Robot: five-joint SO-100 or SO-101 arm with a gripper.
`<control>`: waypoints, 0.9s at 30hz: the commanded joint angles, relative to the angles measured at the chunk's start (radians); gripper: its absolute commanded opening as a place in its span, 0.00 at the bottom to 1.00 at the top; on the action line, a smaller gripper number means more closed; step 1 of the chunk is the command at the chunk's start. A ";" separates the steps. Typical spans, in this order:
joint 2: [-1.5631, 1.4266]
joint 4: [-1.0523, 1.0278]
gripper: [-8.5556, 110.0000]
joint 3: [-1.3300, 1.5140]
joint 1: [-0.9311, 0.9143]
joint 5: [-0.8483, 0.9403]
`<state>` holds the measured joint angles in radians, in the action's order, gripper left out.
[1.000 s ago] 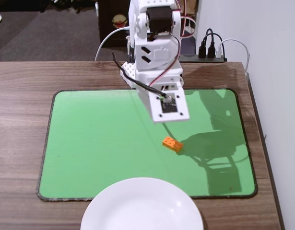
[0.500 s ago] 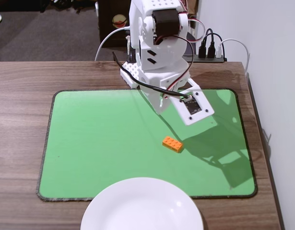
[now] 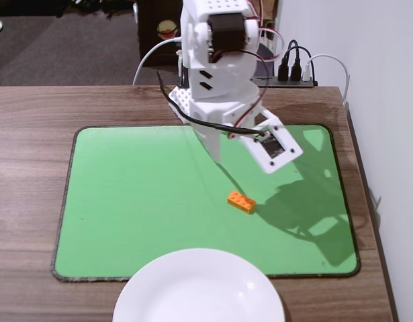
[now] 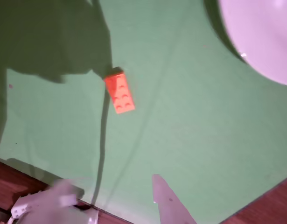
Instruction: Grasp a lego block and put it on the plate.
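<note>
Hand (image 4: 110,198) partly open, holding nothing, above green mat (image 4: 190,116), lego block (image 4: 119,92) well apart, plate (image 4: 262,35) beyond

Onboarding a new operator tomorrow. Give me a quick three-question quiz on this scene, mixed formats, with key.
1. True or false: the orange brick already lies on the white plate.
2. What does the brick rest on? A) bare wood B) green mat C) the plate
3. Fill in: in the wrist view, the gripper holds ____.

Key: 1. false, it lies apart from the plate. 2. B, the green mat. 3. nothing; its fingers are apart, short of the brick.
</note>
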<state>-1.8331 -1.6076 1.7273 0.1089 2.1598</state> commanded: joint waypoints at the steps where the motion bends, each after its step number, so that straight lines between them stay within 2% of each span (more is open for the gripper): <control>1: -0.029 0.008 0.42 -0.048 0.000 0.021; 7: -0.009 0.006 0.49 -0.029 0.003 0.049; 19: 0.020 0.080 0.50 0.031 -0.009 0.118; 27: 0.044 0.238 0.50 0.164 -0.009 0.138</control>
<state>-1.7810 -1.4143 1.8699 0.1043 2.2918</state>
